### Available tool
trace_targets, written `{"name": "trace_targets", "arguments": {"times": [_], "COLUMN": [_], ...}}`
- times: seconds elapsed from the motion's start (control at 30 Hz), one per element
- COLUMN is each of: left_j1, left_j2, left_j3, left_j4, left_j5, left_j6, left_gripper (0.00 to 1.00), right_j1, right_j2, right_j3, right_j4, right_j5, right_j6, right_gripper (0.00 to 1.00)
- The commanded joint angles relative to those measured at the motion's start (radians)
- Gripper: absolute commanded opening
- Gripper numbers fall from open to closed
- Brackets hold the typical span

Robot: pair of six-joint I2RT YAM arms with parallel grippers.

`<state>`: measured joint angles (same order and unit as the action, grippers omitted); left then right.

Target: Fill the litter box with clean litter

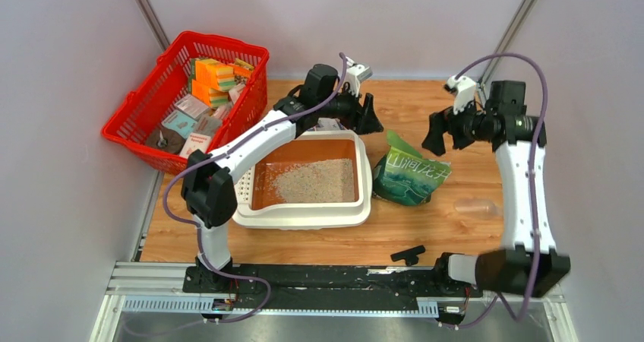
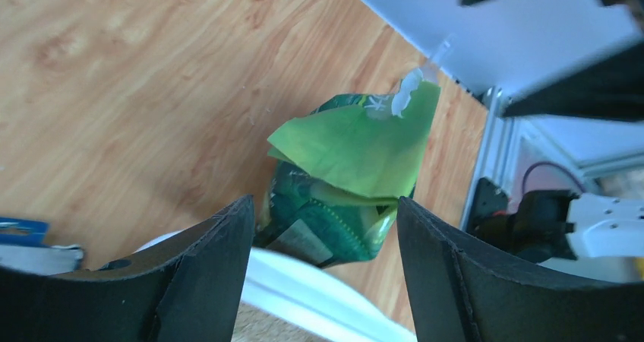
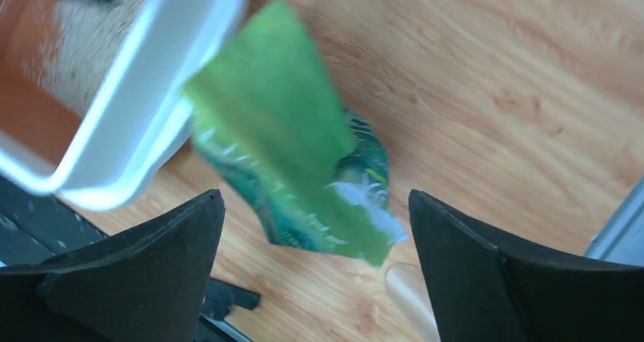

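The cream-white litter box (image 1: 304, 214) sits mid-table with an orange-brown floor and a patch of pale beige litter (image 1: 315, 181) in it. A slotted panel runs along its left side. The dark green litter bag (image 1: 410, 173) lies flat on the wood to its right; it also shows in the left wrist view (image 2: 353, 167) and the right wrist view (image 3: 296, 175). My left gripper (image 1: 370, 118) is open and empty above the box's far right corner. My right gripper (image 1: 436, 140) is open and empty above the bag's far end.
A red plastic basket (image 1: 144, 140) of sponges and packets stands at the back left. A clear plastic scoop (image 1: 477, 207) lies right of the bag. A small black T-shaped part (image 1: 408, 254) lies near the front edge.
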<state>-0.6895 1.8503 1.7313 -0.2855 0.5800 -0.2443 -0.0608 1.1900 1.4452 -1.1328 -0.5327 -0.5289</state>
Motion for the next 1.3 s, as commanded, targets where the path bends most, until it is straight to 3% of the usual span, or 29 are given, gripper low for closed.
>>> {"name": "trace_targets", "arguments": {"times": [0.0,0.17,0.47,0.6,0.7,0.73,0.77,0.8,0.93,1.27], "left_j1": [-0.002,-0.002,-0.021,-0.033,-0.039,-0.041,-0.041,-0.039,-0.027,-0.001], "left_j2": [0.069,0.157,0.283,0.291,0.287,0.282,0.273,0.264,0.196,0.086], "left_j3": [0.056,0.057,0.102,0.097,0.099,0.1,0.1,0.103,0.111,0.108], "left_j4": [0.158,0.204,0.264,0.342,0.393,0.402,0.41,0.416,0.436,0.46], "left_j5": [0.041,0.015,0.035,0.092,0.147,0.171,0.184,0.195,0.244,0.3], "left_j6": [-0.26,-0.375,-0.492,-0.51,-0.506,-0.503,-0.492,-0.483,-0.42,-0.349], "left_gripper": [0.77,0.8,0.77,0.56,0.32,0.13,0.04,0.0,0.0,0.0], "right_j1": [-0.202,-0.273,-0.307,-0.309,-0.309,-0.307,-0.309,-0.309,-0.309,-0.31], "right_j2": [0.206,0.384,0.451,0.444,0.433,0.431,0.428,0.427,0.418,0.445], "right_j3": [0.058,0.067,0.012,-0.043,-0.078,-0.085,-0.086,-0.086,-0.046,0.076], "right_j4": [0.039,-0.019,-0.1,-0.116,-0.117,-0.119,-0.12,-0.12,-0.143,-0.359], "right_j5": [-0.16,-0.203,-0.319,-0.342,-0.357,-0.368,-0.374,-0.381,-0.444,-0.578], "right_j6": [0.227,0.199,0.181,0.176,0.176,0.176,0.175,0.173,0.136,-0.177], "right_gripper": [1.0,1.0,1.0,1.0,1.0,1.0,1.0,1.0,1.0,1.0]}}
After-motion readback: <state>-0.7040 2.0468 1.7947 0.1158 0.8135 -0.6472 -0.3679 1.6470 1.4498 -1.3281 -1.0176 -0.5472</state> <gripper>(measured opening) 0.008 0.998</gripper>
